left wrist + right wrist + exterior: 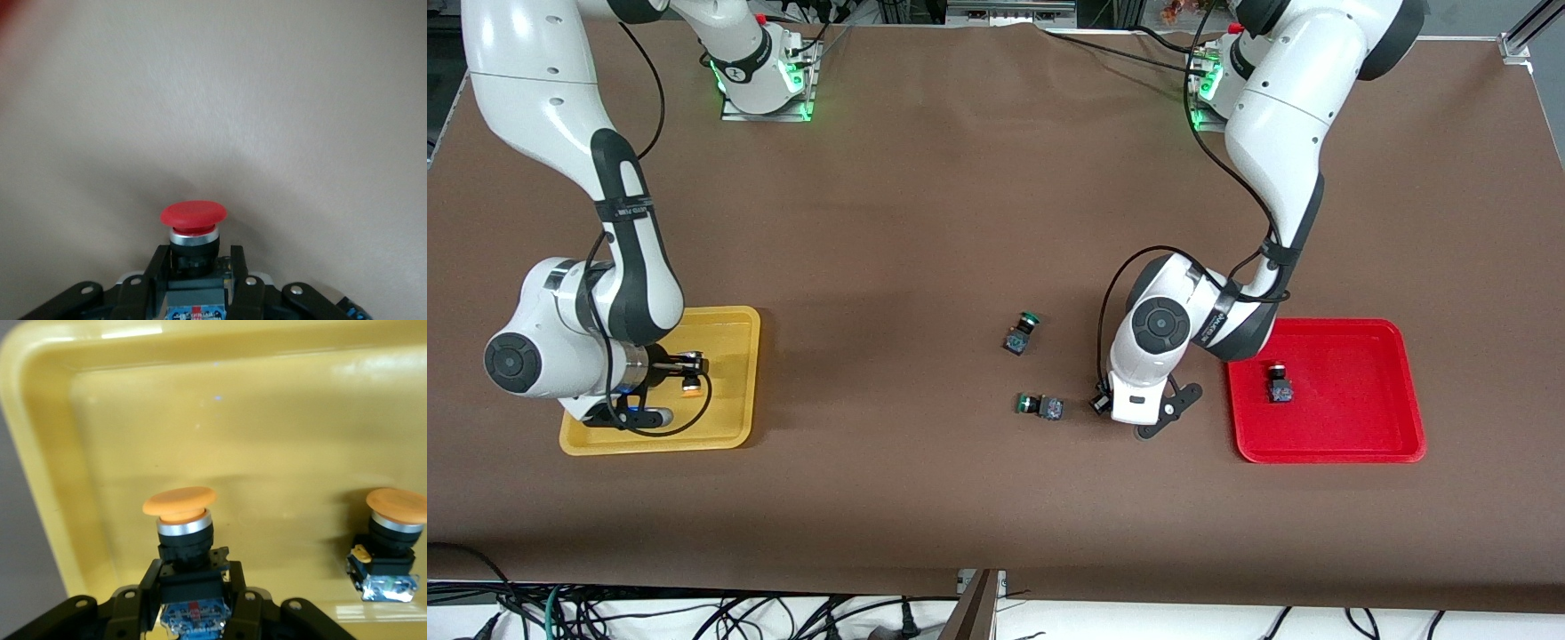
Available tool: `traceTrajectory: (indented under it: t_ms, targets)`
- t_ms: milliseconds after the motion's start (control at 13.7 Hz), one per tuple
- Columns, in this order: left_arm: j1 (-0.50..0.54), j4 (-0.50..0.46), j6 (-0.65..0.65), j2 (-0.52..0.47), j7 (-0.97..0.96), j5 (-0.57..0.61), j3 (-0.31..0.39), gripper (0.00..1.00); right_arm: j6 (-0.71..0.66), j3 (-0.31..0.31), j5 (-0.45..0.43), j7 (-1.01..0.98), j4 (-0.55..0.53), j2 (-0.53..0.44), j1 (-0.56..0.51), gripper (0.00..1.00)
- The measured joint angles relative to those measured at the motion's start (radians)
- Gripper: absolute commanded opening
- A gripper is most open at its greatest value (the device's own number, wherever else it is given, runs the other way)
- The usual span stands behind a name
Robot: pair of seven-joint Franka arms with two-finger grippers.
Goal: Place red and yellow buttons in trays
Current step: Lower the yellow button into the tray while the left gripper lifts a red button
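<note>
My right gripper (694, 361) is over the yellow tray (729, 320) and is shut on the dark body of a yellow button (180, 504), held low in the tray (280, 420). A second yellow button (393, 520) lies in that tray beside it. My left gripper (1143, 431) is low over the bare table between the green-capped switches and the red tray (1352, 409). It is shut on the body of a red button (193, 217), which is hidden in the front view. Another red button (1279, 382) lies in the red tray.
Two green-capped switches (1023, 332) (1040, 405) lie on the brown table near its middle, toward the right arm's end from my left gripper. The left arm's forearm hangs over the red tray's edge.
</note>
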Motion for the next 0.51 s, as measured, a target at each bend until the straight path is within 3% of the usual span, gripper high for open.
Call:
traceTrajectory:
  t_ms: [292,365,439,512]
  targets:
    - [0.031,0.118,-0.228,-0.049,0.148,-0.002,-0.003,0.0,0.074,0.003,0.001,-0.008,-0.032,0.023,-0.002,0.16]
    - [0.042,0.122,-0.255,-0.072,0.184,-0.008,-0.004,0.0,0.094,0.004,0.001,-0.014,-0.047,0.023,-0.002,0.24]
    - [0.053,0.123,-0.286,-0.096,0.227,-0.021,-0.005,0.0,0.111,0.004,0.001,-0.018,-0.058,0.023,-0.002,0.66]
    - [0.067,0.122,-0.322,-0.118,0.284,-0.038,-0.006,0.0,0.121,0.004,0.001,-0.019,-0.065,0.023,-0.002,1.0]
